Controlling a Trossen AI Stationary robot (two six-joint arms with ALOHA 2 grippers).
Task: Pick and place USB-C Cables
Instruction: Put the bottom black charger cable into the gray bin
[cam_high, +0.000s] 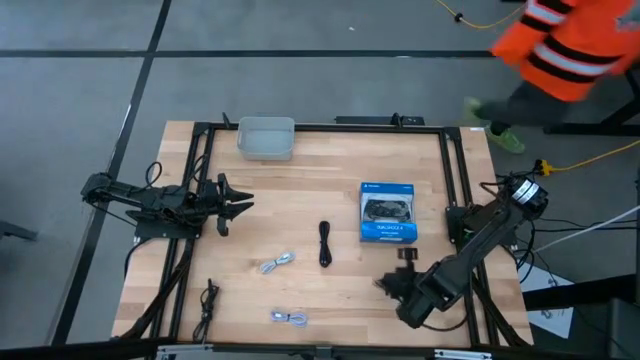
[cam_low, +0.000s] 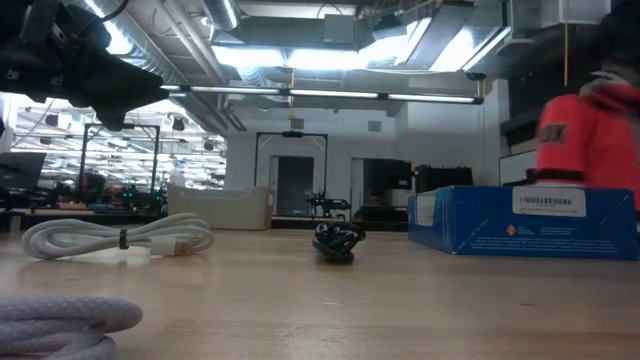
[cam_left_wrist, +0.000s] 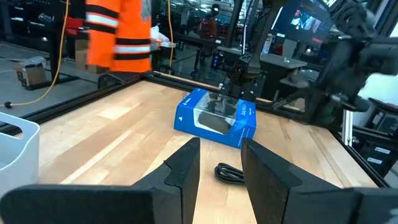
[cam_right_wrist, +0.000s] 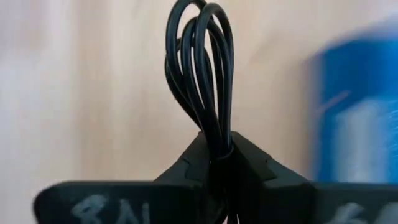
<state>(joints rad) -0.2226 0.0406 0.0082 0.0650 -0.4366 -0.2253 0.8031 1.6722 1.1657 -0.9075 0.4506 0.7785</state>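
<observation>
My right gripper (cam_high: 388, 283) is low over the table's near right part, near the blue box (cam_high: 388, 212), and is shut on a black USB-C cable bundle (cam_right_wrist: 200, 68). My left gripper (cam_high: 236, 205) hovers open at the table's left side. A second black cable (cam_high: 324, 243) lies at mid-table, in front of the left gripper's fingers in the left wrist view (cam_left_wrist: 229, 174). A third black one (cam_high: 208, 300) lies by the near left corner. Two silvery-grey bundles (cam_high: 277, 263) (cam_high: 290, 318) lie flat toward the near edge. My right gripper pinches the black cable bundle between its two fingers, across the gathered strands (cam_right_wrist: 217, 140). Several loops (cam_right_wrist: 196, 37) stick out past the fingertips, along the line of the fingers. The part behind the fingertips is hidden by the gripper.
A grey bin (cam_high: 266, 138) sits at the far edge, left of centre. The blue box lies flat right of centre. A black frame (cam_high: 452, 180) runs around the table. A person in orange (cam_high: 570, 40) moves beyond the far right corner, by a yellow cord (cam_high: 590, 155).
</observation>
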